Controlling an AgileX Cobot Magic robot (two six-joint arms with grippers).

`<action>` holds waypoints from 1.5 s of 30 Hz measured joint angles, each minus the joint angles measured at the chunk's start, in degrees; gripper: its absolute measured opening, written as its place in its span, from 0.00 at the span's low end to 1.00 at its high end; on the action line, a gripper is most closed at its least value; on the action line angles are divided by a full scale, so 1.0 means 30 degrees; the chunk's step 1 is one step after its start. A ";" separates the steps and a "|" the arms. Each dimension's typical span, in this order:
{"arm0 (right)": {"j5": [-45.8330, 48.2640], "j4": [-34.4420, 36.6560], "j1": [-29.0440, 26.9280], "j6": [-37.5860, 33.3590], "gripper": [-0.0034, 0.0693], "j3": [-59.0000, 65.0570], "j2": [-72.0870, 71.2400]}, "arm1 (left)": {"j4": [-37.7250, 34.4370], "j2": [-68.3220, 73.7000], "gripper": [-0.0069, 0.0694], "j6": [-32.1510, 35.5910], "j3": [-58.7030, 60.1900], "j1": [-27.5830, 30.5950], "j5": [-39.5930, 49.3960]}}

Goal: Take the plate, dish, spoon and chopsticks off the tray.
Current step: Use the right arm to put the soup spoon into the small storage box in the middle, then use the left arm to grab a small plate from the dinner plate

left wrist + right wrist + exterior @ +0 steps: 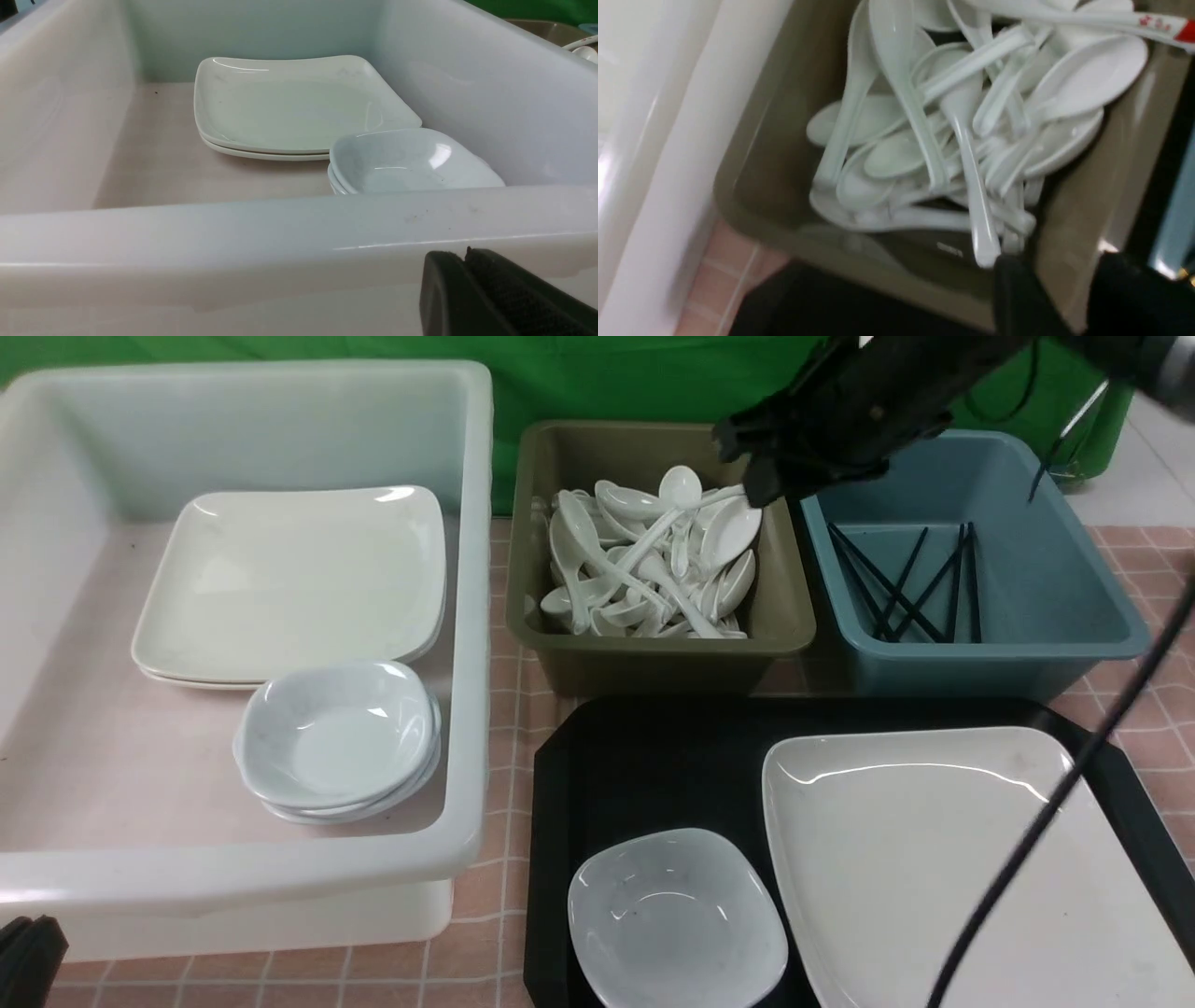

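Observation:
The black tray [653, 756] lies at the front right. On it sit the large cream plate [934, 859] and, left of it, the small bluish dish [677, 924]. No spoon or chopsticks show on the tray. My right gripper [756, 467] hovers over the olive tub's right side, open, with nothing between its fingers [1059, 266]. Below it is a pile of white spoons [952, 130]; I cannot tell the task's spoon among them. Black chopsticks [896, 583] lie in the blue tub. My left gripper [465, 254] is shut and empty, low against the white tub's near wall.
The olive tub [560, 644] and blue tub [980, 663] stand behind the tray. A big white tub [467, 616] at the left holds stacked plates [289, 583] and stacked dishes [336, 737]. A black cable [1027, 849] crosses above the plate.

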 joint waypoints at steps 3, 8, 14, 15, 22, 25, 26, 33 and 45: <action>0.2424 0.0051 0.0000 -0.0345 0.09 -0.0575 -0.1827 | 0.0000 0.0000 0.12 0.0000 0.0000 0.0000 0.0000; 0.2424 0.0016 0.0000 -0.0431 0.09 0.2001 -0.5887 | 0.0000 0.0000 0.12 0.0000 0.0000 0.0000 0.0000; 0.2424 0.0016 0.0000 -0.0431 0.09 0.7880 -1.2173 | 0.0000 0.0000 0.12 0.0000 0.0000 0.0000 0.0000; 0.2424 0.0016 0.0000 -0.0431 0.09 0.9173 -1.3513 | 0.0000 0.0000 0.12 0.0000 0.0000 0.0000 0.0000; 0.0181 0.0016 0.0000 -0.0414 0.10 1.8688 -2.3613 | 0.0000 0.0000 0.12 0.0000 0.0000 0.0000 0.0000; -0.1848 0.0016 0.0000 -0.0414 0.10 2.2180 -2.7621 | 0.0000 0.0000 0.12 0.0000 0.0000 0.0000 0.0000; -0.2749 0.0016 0.0000 -0.0414 0.10 2.3707 -2.9330 | 0.0000 0.0000 0.12 0.0000 0.0000 0.0000 0.0000; -0.5957 0.0016 0.0000 -0.0396 0.11 2.8928 -3.5391 | 0.0000 0.0000 0.12 0.0022 0.0000 0.0000 0.0000; -0.6859 0.0016 0.0000 -0.0396 0.14 3.0060 -3.6869 | 0.0000 0.0000 0.12 0.0022 0.0000 0.0000 0.0000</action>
